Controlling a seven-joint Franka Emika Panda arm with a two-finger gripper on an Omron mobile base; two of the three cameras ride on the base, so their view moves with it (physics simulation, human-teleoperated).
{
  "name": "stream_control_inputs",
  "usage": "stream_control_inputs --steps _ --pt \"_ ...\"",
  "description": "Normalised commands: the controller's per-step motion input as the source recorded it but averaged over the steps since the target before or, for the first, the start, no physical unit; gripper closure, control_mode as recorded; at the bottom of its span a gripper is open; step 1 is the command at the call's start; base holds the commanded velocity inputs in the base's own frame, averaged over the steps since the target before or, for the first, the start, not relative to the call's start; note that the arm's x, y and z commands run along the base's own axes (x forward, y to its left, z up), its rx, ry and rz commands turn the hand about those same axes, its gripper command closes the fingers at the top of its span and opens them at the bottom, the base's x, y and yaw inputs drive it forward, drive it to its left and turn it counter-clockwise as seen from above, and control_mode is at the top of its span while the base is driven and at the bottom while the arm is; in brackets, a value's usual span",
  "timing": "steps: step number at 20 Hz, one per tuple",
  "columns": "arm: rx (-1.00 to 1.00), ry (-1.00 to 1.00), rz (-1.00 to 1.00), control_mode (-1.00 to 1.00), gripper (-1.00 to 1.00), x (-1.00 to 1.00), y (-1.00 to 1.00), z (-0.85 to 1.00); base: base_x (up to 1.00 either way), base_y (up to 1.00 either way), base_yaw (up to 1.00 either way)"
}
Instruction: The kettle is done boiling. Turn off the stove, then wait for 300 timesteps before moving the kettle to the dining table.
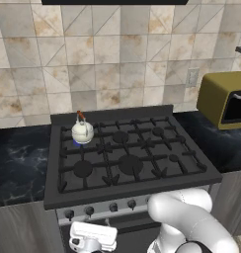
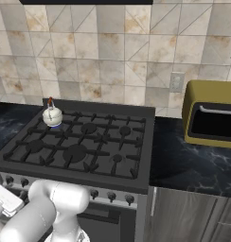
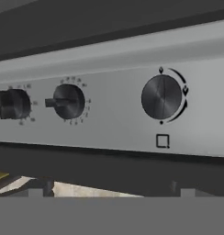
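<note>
Pincer (image 1: 85, 243): wide open, empty | stove (image 1: 127, 153) knobs (image 3: 161, 97): markings visible

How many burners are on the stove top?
6, on the stove: three in the back row, the back-left one under the kettle, and three in the front row. None seems hidden.

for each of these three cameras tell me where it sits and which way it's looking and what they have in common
Left base view: behind the arm to its left, looking forward and down at the stove, kettle back left; white arm rises lower right, gripper low before the knobs.
Right base view: behind to its right, same stove and kettle; arm lower left.
Hand view: on the hand, facing the stove's grey knob panel.
Shared: both base views show the olive toaster oven.
</note>
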Motion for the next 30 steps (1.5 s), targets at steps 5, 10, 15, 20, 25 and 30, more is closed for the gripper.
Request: stream_control_inputs --steps 5,10,15,20,25,30 --pt "0.0 0.0 0.0 -1.0 -1.0 0.19 0.08 -0.11 0.0 0.0 0.0" --pt "0.0 0.01 0.0 -1.0 -1.0 0.15 0.1 -0.14 0.0 0.0 0.0" --pt "0.0 0.01 0.0 -1.0 -1.0 0.12 0.07 -0.19 0.0 0.0 0.0" --pt "-0.02 0.04 0.0 -1.0 -1.0 0.16 0.12 -0.23 0.0 0.0 0.0" --pt "-0.02 0.04 0.0 -1.0 -1.0 0.16 0.11 -0.22 0.0 0.0 0.0" --pt "-0.01 0.02 0.0 -1.0 -1.0 0.13 0.07 -0.15 0.0 0.0 0.0"
